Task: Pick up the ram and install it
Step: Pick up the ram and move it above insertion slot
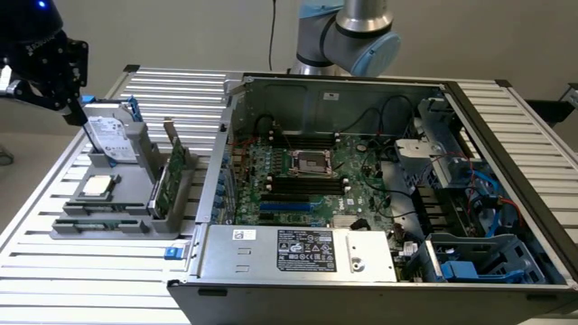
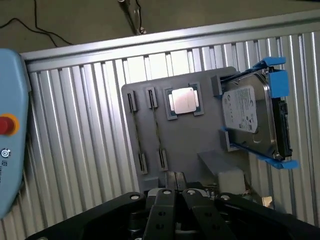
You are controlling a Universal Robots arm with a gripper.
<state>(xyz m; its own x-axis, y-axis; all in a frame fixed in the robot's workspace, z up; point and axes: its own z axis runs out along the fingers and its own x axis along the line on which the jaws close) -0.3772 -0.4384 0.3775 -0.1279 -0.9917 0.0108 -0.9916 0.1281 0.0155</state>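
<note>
Two thin dark-green ram sticks (image 2: 156, 129) stand on edge between clips on a grey holder (image 2: 195, 137); in the exterior view the ram (image 1: 101, 209) is at the holder's (image 1: 126, 177) near end, on the exterior view's left. My black gripper (image 1: 74, 114) hangs above the holder's far end, beside the hard drive, apart from the ram. In the wrist view the gripper (image 2: 173, 179) looks down on the holder, shut with nothing in it. The open computer case (image 1: 271, 254) shows black slots (image 1: 307, 181) and blue slots (image 1: 289, 203) on its motherboard.
The holder also carries a hard drive in a blue frame (image 1: 113, 139) (image 2: 252, 115), a square processor chip (image 1: 97, 186) (image 2: 182, 100) and a taller green expansion card (image 1: 172, 176). The ribbed metal table (image 1: 72, 271) surrounds it. Cables and drive cages crowd the case's right side.
</note>
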